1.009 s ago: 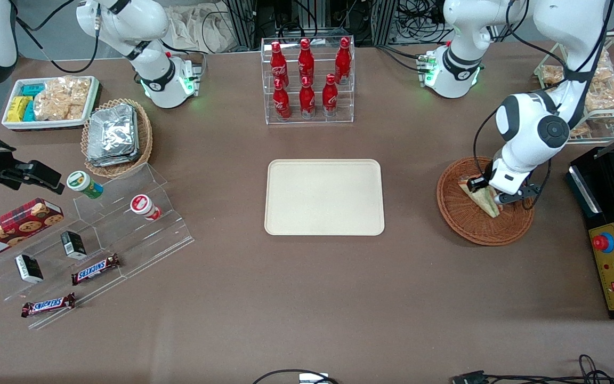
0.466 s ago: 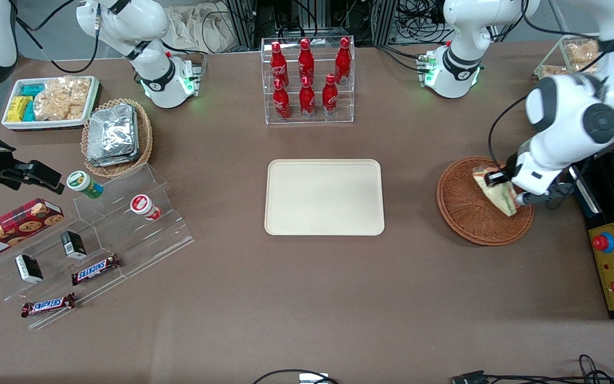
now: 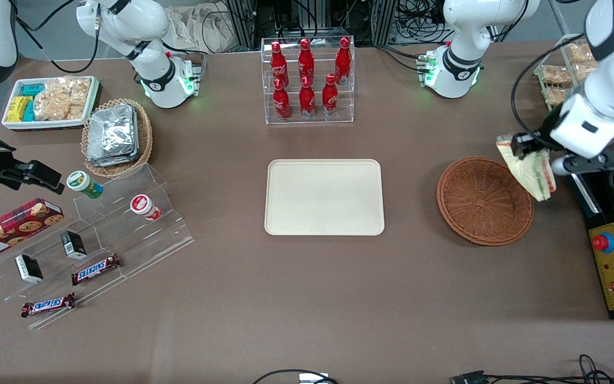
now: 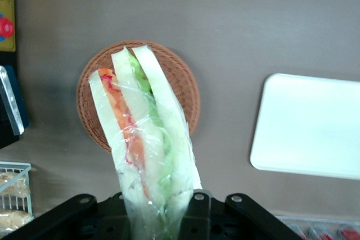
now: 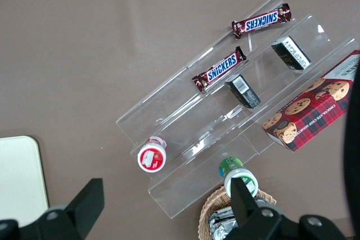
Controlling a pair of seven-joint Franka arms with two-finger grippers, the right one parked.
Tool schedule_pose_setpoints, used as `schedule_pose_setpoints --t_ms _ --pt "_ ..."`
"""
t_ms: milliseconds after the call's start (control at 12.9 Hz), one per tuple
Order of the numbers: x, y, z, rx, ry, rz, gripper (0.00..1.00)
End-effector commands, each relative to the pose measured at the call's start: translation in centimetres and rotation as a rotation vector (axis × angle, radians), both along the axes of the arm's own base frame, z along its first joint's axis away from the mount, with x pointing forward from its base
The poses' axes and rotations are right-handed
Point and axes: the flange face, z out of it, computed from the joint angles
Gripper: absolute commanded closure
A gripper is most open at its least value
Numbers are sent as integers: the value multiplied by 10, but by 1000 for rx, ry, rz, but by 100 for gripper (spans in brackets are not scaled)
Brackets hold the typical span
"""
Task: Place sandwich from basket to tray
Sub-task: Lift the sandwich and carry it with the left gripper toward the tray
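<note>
Left arm raised, gripper (image 3: 535, 150) clamped on the sandwich (image 3: 530, 168).
The wedge hangs point-down from the fingers, clear above the basket (image 3: 484, 200); the tray (image 3: 324, 197) lies well apart below.

My gripper (image 3: 539, 151) hangs above the table (image 3: 307, 298) at the working arm's end, fingers (image 4: 194, 217) clamped on the sandwich (image 3: 530, 167), which dangles clear of the basket (image 3: 484, 200), high above its rim. The tray (image 3: 324, 197) lies mid-table, well apart from the basket, toward the parked arm's end.
</note>
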Motion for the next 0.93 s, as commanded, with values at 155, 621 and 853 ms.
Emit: schedule_pose_setpoints --t_ms 155,621,853 --pt "-29 -141 -7 27 37 -148 80" --pt "-49 -244 -93 -2 46 -249 76" --pt "-55 -255 -174 -34 0 -271 76"
